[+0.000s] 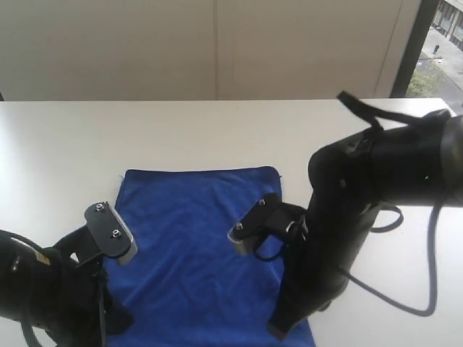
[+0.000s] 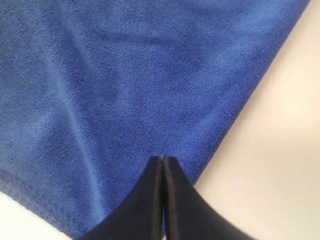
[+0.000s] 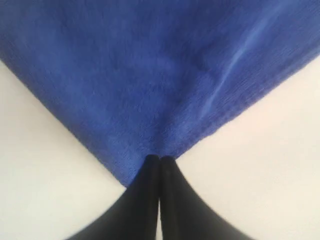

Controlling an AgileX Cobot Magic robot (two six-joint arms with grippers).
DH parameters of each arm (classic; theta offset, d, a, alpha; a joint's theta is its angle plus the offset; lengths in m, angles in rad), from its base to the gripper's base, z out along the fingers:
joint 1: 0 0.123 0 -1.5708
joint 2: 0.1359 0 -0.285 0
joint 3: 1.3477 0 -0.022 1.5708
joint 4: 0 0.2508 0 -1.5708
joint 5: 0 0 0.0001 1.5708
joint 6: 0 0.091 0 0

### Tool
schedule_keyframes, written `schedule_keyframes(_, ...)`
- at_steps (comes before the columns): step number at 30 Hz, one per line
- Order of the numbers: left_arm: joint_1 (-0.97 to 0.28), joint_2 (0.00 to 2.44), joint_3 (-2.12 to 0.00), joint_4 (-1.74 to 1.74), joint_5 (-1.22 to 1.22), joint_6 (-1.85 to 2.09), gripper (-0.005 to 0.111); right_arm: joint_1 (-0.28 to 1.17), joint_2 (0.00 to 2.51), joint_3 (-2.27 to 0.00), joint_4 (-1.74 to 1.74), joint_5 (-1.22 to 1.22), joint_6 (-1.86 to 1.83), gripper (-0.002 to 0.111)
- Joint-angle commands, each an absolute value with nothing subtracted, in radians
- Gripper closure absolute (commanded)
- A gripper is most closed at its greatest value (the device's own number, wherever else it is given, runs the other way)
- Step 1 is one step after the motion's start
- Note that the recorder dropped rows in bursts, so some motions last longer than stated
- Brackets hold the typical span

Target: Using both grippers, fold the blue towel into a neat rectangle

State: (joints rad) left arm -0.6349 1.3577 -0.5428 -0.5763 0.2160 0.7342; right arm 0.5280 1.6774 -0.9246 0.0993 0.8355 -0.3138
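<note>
beneath the left hand (image 2: 163, 160) and right hand (image 3: 159, 160), the blue towel (image 1: 192, 217) lies flat.

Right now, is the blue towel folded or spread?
Blue towel lies spread flat on the table; no folded-over part shows; near end hidden.

No readable text, label, brand, number or sign shows in any view; no lettering appears on any surface.
</note>
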Motion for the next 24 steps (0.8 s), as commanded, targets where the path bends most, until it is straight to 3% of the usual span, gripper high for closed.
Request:
schedule_keyframes(1,-0.638,1.349,-0.536,-0.568,0.227,0.744,0.107,0.528,1.605,-0.970,0.089,0.827,-0.316,0.108)
schedule_keyframes(8,-0.638,1.349,-0.538,-0.568,0.290,0.975,0.107,0.528,1.587,-0.976,0.091,0.868,-0.491,0.107)
schedule_keyframes(16,-0.638,1.349,-0.627,-0.526,0.489,1.009,0.107,0.528,1.587,-0.976,0.177,0.863,-0.573,0.085)
schedule_keyframes(24,-0.638,1.349,-0.752,-0.354,0.679,0.973,0.107,0.528,1.600,-0.976,0.200,0.868,-0.602,0.085)
